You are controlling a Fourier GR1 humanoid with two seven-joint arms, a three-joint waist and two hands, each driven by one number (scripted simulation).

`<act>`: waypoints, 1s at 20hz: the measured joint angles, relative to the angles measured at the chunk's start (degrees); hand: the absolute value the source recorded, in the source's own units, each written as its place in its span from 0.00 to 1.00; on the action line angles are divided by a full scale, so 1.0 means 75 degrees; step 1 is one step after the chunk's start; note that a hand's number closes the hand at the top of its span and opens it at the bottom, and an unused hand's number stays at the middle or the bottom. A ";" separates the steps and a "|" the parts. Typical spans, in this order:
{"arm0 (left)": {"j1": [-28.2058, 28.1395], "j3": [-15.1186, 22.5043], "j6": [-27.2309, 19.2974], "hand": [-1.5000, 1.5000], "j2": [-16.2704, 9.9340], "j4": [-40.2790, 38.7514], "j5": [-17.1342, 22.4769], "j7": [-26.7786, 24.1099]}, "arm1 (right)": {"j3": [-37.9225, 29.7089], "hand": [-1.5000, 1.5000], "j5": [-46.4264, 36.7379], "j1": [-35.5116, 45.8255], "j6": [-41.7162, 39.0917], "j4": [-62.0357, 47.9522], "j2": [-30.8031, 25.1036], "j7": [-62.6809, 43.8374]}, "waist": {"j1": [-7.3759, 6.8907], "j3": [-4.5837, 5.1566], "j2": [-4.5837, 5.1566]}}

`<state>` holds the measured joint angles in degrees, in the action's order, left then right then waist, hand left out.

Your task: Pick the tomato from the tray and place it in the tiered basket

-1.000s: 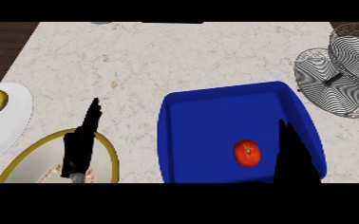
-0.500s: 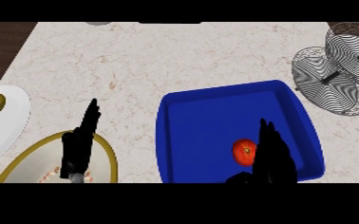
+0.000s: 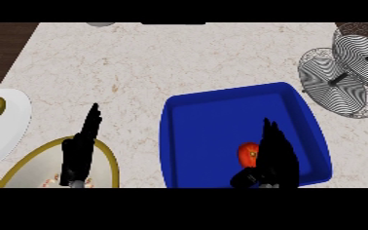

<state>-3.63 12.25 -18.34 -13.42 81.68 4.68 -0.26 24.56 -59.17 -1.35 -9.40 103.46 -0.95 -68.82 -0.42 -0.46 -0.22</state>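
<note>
Single head view, steeply down onto counter (image 3: 179, 63), hands entering from below

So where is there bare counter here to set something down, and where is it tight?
The widest bare stretch of counter runs across the far side, beyond the blue tray. A narrower strip lies between the tray and the yellow-rimmed plate. It is crowded at the near right, where the right hand covers part of the tomato, and by the tiered basket.

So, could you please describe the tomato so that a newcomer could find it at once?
Find the blue tray on the pale counter, towards its right. In the tray's near right part lies the tomato, partly behind the black right hand. It is the only red, round thing there.
</note>
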 measured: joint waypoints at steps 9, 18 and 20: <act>-0.0019 -0.0025 -0.0018 0.50 0.0060 0.0024 -0.0090 0.0075 | -0.0289 0.00 0.0516 0.0034 -0.0103 -0.0537 0.0031 0.0067 | 0.0024 -0.0006 -0.0004; -0.0066 -0.0115 0.0070 0.50 0.0074 0.0029 -0.0106 0.0051 | -0.0553 1.00 0.0799 0.0199 0.0018 -0.1169 0.0041 0.0238 | 0.0024 -0.0014 -0.0009; -0.0065 -0.0125 0.0076 0.50 0.0076 0.0038 -0.0152 0.0086 | -0.0504 1.00 0.0768 0.0192 0.0101 -0.1217 0.0033 0.0272 | 0.0030 -0.0008 -0.0013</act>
<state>-4.12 11.31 -17.77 -12.85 81.97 3.53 0.39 20.78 -53.41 0.09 -8.63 94.32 -0.70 -66.78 -0.20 -0.52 -0.31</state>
